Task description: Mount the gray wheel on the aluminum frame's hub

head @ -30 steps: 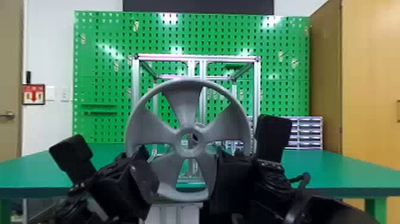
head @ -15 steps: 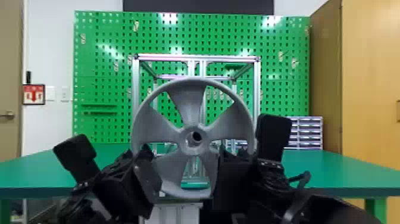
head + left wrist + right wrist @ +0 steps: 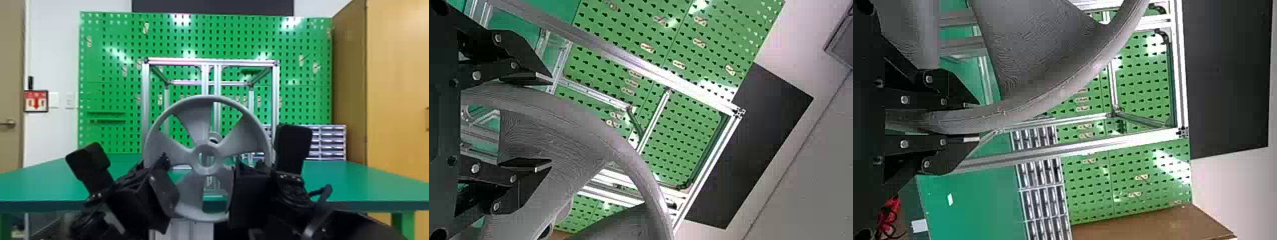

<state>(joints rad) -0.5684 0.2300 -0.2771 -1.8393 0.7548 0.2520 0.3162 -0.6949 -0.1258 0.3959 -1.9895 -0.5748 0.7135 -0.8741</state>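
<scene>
The gray wheel (image 3: 199, 196) stands upright in front of the aluminum frame (image 3: 146, 95), facing the head camera. A round gray part (image 3: 214, 138) shows behind it, just above the wheel's center hole. At the wheel's lower left is my left gripper (image 3: 166, 191); in the left wrist view the left gripper (image 3: 549, 120) is open, its fingers wide apart with rim and spoke between them. My right gripper (image 3: 242, 188) is at the lower right edge. In the right wrist view, the right gripper (image 3: 975, 122) is shut on the wheel's rim.
Frame and wheel are at the green table (image 3: 367, 182). Behind rises a green pegboard (image 3: 108, 79). Small drawers (image 3: 328, 140) stand at the back right, near a wooden cabinet (image 3: 395, 95). A light gray block (image 3: 191, 229) shows below the wheel.
The wheel shifted right and slightly up, then came down and a little left, uncovering the round gray part above its center. My left gripper has moved slightly right.
</scene>
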